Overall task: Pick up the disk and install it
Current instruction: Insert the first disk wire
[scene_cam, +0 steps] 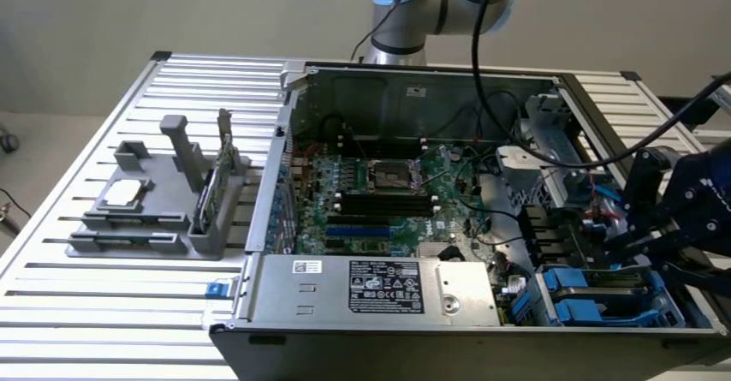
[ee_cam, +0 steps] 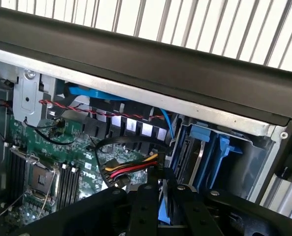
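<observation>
Your pincer [scene_cam: 626, 248], a black jointed-metal linkage, hangs over the drive cage at the corner of the open case [scene_cam: 277, 167] on the exterior view's right. It is nearly closed, but you cannot tell whether it grips anything. In the wrist view the pincer [ee_cam: 161, 219] has a narrow strip [ee_cam: 161, 199] of glossy blue plastic right at its tip, and it is not clear what that strip belongs to.

Just below the pincer in the exterior view, the disk [scene_cam: 591, 294] shows as a flat rectangular shape framed in blue plastic, lying in the cage. You cannot tell how far it is seated. Near it a bundle of red, yellow and black wires [ee_cam: 131, 169] runs to a black plug.

Further in lies the green motherboard [scene_cam: 377, 188], with a square metal socket and long black slots. At the case's near edge is a boxy silver power supply [scene_cam: 377, 288] with a printed label.

The case sits on a bench [scene_cam: 92, 330] of ribbed, pale metal slats. Well apart, toward the exterior view's left, a matte grey moulded holder [scene_cam: 143, 231] carries a small square silver chip [scene_cam: 123, 193] lying flat and a thin green circuit card [scene_cam: 217, 175] standing on edge.
</observation>
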{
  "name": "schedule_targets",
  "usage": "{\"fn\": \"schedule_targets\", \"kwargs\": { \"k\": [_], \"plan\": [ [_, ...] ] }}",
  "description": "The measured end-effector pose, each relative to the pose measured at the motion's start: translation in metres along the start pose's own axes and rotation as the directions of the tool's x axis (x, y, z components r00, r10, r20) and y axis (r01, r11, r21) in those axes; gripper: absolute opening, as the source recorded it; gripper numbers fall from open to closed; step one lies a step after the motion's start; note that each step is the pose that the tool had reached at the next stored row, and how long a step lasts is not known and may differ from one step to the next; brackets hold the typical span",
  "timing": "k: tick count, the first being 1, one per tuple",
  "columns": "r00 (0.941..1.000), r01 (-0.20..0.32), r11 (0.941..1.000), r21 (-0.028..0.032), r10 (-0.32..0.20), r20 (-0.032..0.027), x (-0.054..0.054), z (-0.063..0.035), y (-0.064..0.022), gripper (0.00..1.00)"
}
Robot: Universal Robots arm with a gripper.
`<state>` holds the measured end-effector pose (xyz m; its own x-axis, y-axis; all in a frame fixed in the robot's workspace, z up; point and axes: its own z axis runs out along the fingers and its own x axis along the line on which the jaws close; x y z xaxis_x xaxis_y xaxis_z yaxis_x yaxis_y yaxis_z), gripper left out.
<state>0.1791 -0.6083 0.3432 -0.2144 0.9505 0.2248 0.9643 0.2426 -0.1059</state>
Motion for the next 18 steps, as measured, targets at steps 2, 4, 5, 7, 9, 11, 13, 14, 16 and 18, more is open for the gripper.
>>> {"fn": "schedule_targets", "kwargs": {
  "k": [2, 4, 5, 7, 9, 11, 13, 14, 16, 18],
  "plan": [
    [0.9998, -0.012, 0.9999, 0.0031, 0.012, 0.0144, 0.0, 0.0, 0.0, 0.17],
    [0.9993, -0.025, 0.9997, 0.0053, 0.025, 0.0266, 0.0, 0.0, 0.0, 0.17],
    [0.999, -0.032, 0.9995, 0.0063, 0.032, 0.0318, 0.0, 0.0, 0.0, 0.17],
    [0.9981, -0.046, 0.9989, 0.0077, 0.045, 0.0418, 0.0, 0.0, 0.0, 0.17],
    [0.9969, -0.06, 0.9982, 0.0086, 0.059, 0.0511, 0.0, 0.0, 0.0, 0.17],
    [0.9955, -0.076, 0.9971, 0.0087, 0.075, 0.0584, -0.0001, 0.0, 0.0, 0.17],
    [0.9937, -0.093, 0.9956, 0.008, 0.092, 0.0636, 0.0, 0.0, 0.0, 0.17],
    [0.9926, -0.103, 0.9947, 0.0075, 0.102, 0.0655, -0.0001, 0.0001, 0.0, 0.17],
    [0.9903, -0.121, 0.9926, 0.0064, 0.121, 0.0692, 0.0, -0.0001, 0.0, 0.17],
    [0.9878, -0.138, 0.9904, 0.0062, 0.137, 0.0739, 0.0, -0.0001, 0.0001, 0.17]
  ]
}}
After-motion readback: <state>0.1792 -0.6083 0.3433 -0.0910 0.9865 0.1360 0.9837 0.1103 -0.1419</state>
